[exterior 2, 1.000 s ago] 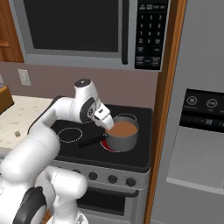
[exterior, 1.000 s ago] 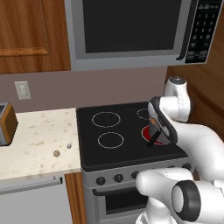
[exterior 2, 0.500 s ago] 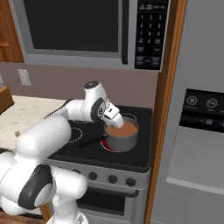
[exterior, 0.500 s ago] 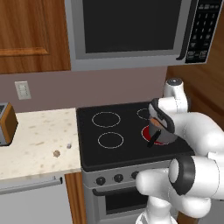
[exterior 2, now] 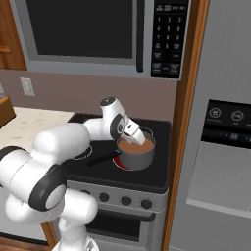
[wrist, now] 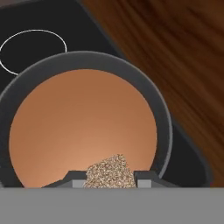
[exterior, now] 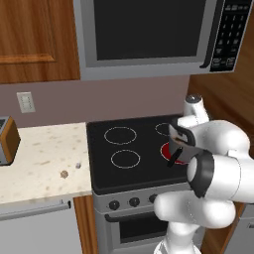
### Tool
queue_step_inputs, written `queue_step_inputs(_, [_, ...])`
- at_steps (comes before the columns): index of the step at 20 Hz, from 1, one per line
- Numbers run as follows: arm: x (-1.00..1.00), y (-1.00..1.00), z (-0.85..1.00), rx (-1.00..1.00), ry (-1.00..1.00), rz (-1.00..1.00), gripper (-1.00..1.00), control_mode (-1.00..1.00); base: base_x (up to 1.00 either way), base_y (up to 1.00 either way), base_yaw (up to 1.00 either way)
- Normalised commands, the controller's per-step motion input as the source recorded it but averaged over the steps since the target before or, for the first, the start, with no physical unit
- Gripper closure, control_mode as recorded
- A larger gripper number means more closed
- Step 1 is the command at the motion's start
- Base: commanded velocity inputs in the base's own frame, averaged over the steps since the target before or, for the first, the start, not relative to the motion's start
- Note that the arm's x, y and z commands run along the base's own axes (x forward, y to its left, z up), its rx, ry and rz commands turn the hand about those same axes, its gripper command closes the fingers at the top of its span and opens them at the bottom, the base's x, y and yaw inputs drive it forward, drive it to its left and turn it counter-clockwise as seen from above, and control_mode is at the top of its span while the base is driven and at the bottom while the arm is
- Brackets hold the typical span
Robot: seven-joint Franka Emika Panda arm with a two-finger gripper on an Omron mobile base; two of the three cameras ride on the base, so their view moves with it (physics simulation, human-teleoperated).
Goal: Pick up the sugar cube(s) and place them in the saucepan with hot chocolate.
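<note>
1. A black glass stove (exterior: 134, 154) sits under a microwave (exterior: 149, 34), with a beige stone worktop (exterior: 39, 158) to its left.
2. The saucepan (exterior 2: 136, 151), grey metal with brown liquid and a black handle, stands on the glowing front-right burner.
3. The fingers (wrist: 110, 176) pinch a speckled tan sugar cube (wrist: 109, 171) directly over the hot chocolate.
4. Two more cubes, one tan (exterior: 64, 174) and one pale grey (exterior: 78, 164), lie on the worktop near the stove's edge.
5. Each cube is likely light, rigid and crumbly; grip opposite flat faces gently.
</note>
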Motion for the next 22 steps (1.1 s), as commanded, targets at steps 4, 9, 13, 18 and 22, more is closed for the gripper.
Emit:
queue_step_inputs(4, [0.17, -0.39, -0.1, 0.0, 0.01, 0.0, 1.0, -1.0, 0.0, 0.0, 0.0])
queue_step_inputs(9, [0.33, -0.12, -0.05, -0.01, 0.0, 0.0, 1.0, -1.0, 0.0, 0.0, 0.0])
queue_step_inputs(13, [0.41, 0.0, 0.0, -0.01, 0.0, 0.0, 1.0, -1.0, 0.0, 0.0, 0.0])
queue_step_inputs(18, [0.37, 0.0, -0.01, 0.0, 0.04, 0.0, 1.0, -1.0, 0.0, 0.0, 0.0])
queue_step_inputs(22, [0.24, 0.0, -0.03, 0.0, 0.0, 0.0, -1.0, -1.0, 0.0, 0.0, 0.0])
